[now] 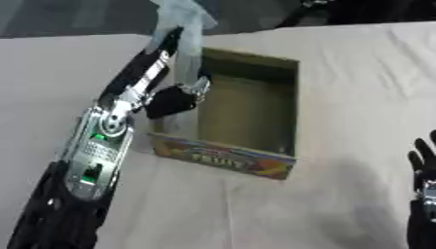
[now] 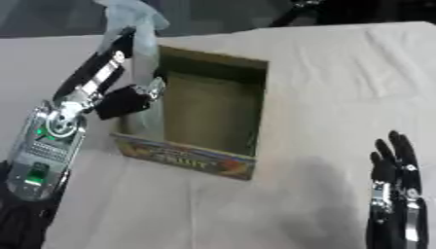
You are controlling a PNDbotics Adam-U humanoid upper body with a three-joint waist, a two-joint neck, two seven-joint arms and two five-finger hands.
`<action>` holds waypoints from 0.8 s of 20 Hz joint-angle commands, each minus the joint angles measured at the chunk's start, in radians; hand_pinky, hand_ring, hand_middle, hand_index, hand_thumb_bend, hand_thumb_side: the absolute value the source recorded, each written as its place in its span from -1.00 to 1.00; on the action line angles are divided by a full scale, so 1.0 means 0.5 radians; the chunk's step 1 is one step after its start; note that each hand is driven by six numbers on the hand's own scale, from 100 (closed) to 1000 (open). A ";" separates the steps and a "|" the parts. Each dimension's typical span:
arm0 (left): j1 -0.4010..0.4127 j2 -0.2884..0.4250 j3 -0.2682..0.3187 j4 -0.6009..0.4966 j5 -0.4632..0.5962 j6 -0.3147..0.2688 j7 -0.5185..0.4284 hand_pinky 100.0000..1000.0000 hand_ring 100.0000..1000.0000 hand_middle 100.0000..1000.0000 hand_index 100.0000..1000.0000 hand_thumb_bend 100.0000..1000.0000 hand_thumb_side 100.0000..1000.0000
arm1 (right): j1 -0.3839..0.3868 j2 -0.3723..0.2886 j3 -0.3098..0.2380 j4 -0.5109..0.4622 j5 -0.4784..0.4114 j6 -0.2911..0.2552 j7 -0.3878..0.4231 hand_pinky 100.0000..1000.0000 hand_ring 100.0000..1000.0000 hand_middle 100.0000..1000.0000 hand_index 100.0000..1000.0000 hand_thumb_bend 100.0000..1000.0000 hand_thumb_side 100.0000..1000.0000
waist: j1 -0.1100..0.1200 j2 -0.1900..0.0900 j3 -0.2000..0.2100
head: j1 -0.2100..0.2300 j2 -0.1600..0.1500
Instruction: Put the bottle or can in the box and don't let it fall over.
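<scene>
While my left hand (image 1: 174, 97) has its fingers open round the clear plastic bottle (image 1: 183, 29) standing in the fruit box (image 1: 226, 158), it looks light, slippery and tippy. Right hand (image 2: 393, 170) idles, fingers straight.

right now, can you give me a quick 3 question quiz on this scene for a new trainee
1. True or false: the clear bottle already stands on the floor of the box.
2. Which hand is around the bottle? A) left hand B) right hand C) neither
3. Fill in: the word printed on the near wall of the box is ____.

Key:
1. True. The bottle stands upright at the box's left wall, its top well above the rim.
2. A. The right hand rests open at the lower right, fingers up.
3. FRUIT.
</scene>
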 commanded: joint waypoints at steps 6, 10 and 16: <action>0.070 0.111 0.038 -0.024 0.051 0.060 -0.040 1.00 1.00 1.00 1.00 -1.00 -0.47 | 0.007 -0.034 -0.020 -0.044 -0.002 0.001 -0.015 1.00 0.98 1.00 1.00 -1.00 0.29 | 0.003 -0.061 0.011 | -0.018 -0.016; 0.126 0.142 0.012 0.002 0.139 0.079 -0.087 1.00 1.00 1.00 1.00 -1.00 -0.30 | 0.008 -0.032 -0.020 -0.044 0.005 -0.001 -0.019 1.00 0.98 1.00 1.00 -1.00 0.29 | 0.004 -0.060 0.015 | -0.026 -0.018; 0.174 0.192 0.042 -0.051 0.163 0.059 -0.093 1.00 1.00 1.00 1.00 -1.00 -0.02 | 0.009 -0.034 -0.021 -0.044 0.008 -0.004 -0.023 1.00 0.98 1.00 1.00 -1.00 0.29 | 0.008 -0.060 0.019 | -0.033 -0.018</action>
